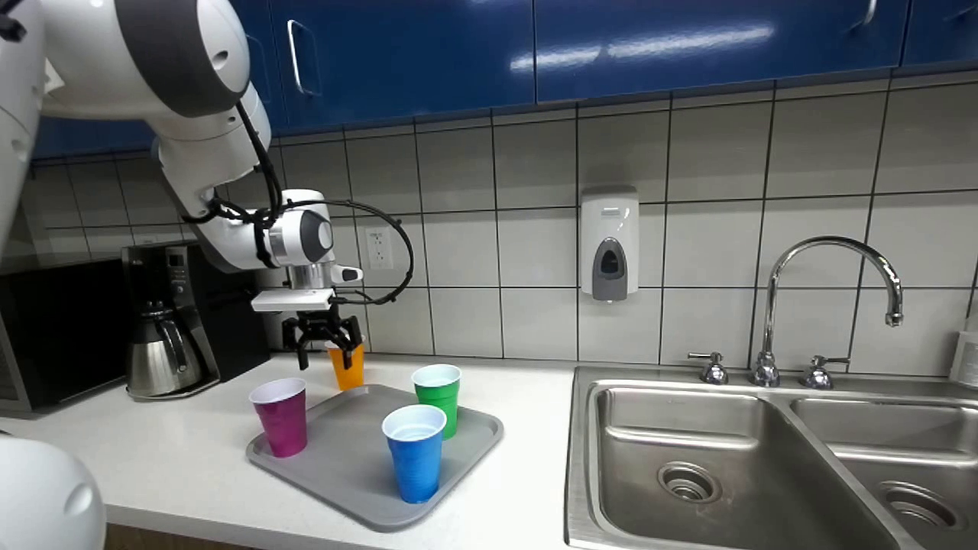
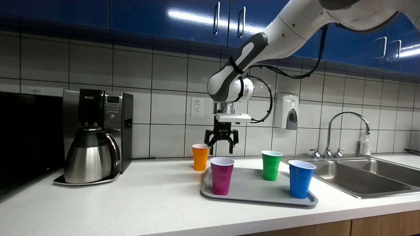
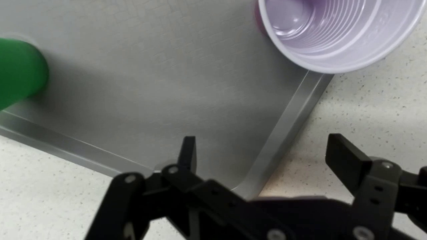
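Observation:
My gripper point(image 1: 325, 362) is open and empty. It hangs above the back corner of a grey tray point(image 1: 348, 458), its fingers pointing down, as the wrist view point(image 3: 262, 143) also shows. The orange cup point(image 2: 200, 159) stands upright on the counter just off the tray, near the gripper and partly behind it in an exterior view. It does not show in the wrist view. A magenta cup point(image 2: 221, 179), a green cup point(image 2: 271, 167) and a blue cup point(image 2: 300, 181) stand upright on the tray. The magenta cup point(image 3: 333, 33) and green cup point(image 3: 20, 71) show in the wrist view.
A coffee maker with a steel carafe point(image 2: 88, 160) stands left on the white counter point(image 2: 131, 203), beside a black appliance point(image 2: 29, 131). A double steel sink point(image 1: 688, 458) with a faucet point(image 1: 772, 305) is at right. A soap dispenser point(image 1: 609, 244) and blue cabinets point(image 1: 412, 61) are on the wall.

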You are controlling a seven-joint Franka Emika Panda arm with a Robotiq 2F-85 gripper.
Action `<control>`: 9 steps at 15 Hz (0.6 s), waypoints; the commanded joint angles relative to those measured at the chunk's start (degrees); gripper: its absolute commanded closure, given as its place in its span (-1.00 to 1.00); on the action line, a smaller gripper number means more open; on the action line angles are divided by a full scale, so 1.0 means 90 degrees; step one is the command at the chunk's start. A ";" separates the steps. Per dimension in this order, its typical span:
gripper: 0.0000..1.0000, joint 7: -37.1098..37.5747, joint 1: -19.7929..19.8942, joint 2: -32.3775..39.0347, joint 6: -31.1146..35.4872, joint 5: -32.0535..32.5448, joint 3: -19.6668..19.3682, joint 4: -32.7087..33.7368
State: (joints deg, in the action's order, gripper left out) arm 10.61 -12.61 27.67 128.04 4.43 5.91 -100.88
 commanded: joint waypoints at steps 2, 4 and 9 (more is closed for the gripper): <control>-1.00 0.0059 -0.0112 0.0440 -0.0078 0.0168 -0.0124 0.0657; -1.00 0.0060 -0.0126 0.0550 -0.0070 0.0164 -0.0158 0.0832; -1.00 0.0061 -0.0132 0.0725 -0.0047 0.0137 -0.0208 0.1168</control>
State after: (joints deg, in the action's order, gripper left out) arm 10.61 -13.12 32.60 128.07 4.75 4.84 -93.70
